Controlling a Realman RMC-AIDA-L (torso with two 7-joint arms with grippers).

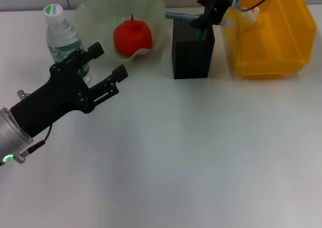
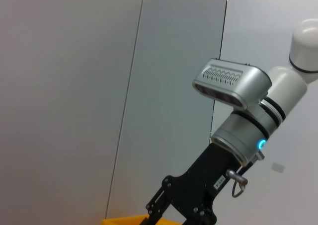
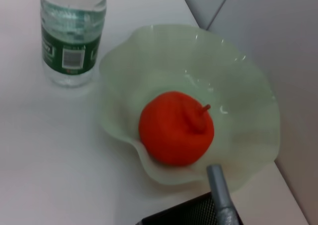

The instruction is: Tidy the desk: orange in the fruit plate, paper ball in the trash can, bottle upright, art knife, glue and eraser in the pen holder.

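Left gripper (image 1: 106, 63) hovers beside the upright bottle (image 1: 61, 36), fingers wide; orange (image 1: 132, 37) sits in the plate (image 1: 95, 11) — right gripper (image 1: 205, 17) over the holder (image 1: 192, 52), grip unclear.

I see a plain white desk (image 1: 201, 152) with a smooth matte top under even, diffuse light, with only soft shadows on it. Behind it stands a pale grey panelled wall (image 2: 74, 86); thin dark vertical seams divide the panels, and I note one small grey rectangular plate fixed to it.
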